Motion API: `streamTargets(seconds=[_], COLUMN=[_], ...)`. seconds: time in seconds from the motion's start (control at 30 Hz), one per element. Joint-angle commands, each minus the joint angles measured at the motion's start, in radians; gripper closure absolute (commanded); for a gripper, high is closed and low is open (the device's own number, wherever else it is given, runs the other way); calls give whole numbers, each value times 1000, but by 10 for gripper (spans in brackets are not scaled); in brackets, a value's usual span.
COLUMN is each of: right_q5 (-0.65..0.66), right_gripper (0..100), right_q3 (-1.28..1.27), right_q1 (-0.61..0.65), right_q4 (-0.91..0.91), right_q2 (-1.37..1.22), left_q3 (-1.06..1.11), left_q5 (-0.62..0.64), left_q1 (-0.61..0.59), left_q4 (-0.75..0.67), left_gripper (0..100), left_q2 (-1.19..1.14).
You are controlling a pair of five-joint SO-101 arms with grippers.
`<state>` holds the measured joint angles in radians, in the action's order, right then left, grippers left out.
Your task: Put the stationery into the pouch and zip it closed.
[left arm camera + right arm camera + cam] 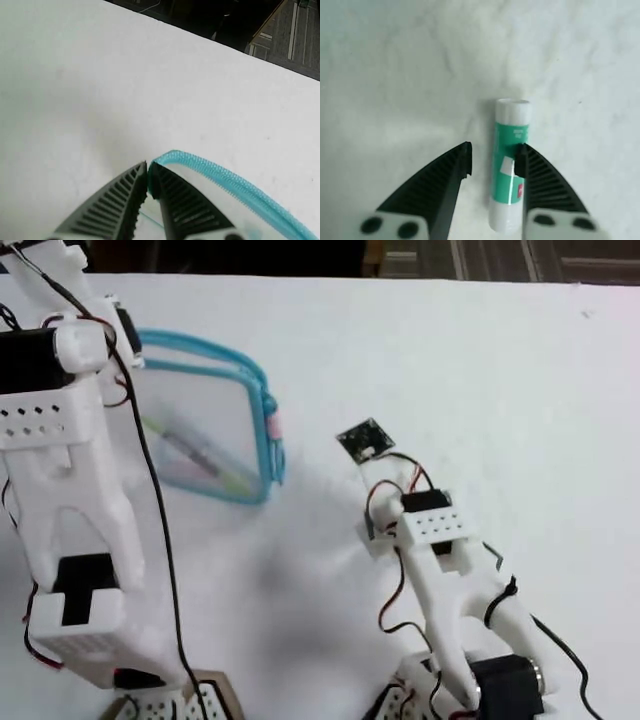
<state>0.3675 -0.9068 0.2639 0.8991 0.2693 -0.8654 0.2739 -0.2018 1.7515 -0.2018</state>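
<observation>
The clear pouch (205,425) with blue trim lies flat at the back left of the table, with a few pens (195,452) showing through it. Its pink zip pull (273,426) sits on the edge facing the right arm. My left gripper (149,170) is shut on a corner of the pouch's blue rim (225,180). A glue stick (510,160), white with a green label, lies on the table. My right gripper (494,152) hangs open just above it, the stick close against one finger (545,190).
The left arm (70,440) stands tall along the table's left side, over the pouch's near corner. The right arm (440,540) reaches from the front toward mid-table. White tabletop (500,370) stretches to the right and back.
</observation>
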Motion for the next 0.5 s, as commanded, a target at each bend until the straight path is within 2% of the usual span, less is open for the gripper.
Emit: streamTargets(seconds=[0.0,0.2,0.47], right_q5=[-6,-3,112], right_gripper=[858,858,861], right_q3=[23,55,51], right_q1=[-4,-4,-27], right_q4=[1,2,1], right_q2=[-61,-35,-91], left_q3=[31,31,31], left_q5=[3,3,3], left_q1=[-4,-4,-4], left_q4=[6,6,5], left_gripper=[977,977,977], left_q2=[-2,-2,-2])
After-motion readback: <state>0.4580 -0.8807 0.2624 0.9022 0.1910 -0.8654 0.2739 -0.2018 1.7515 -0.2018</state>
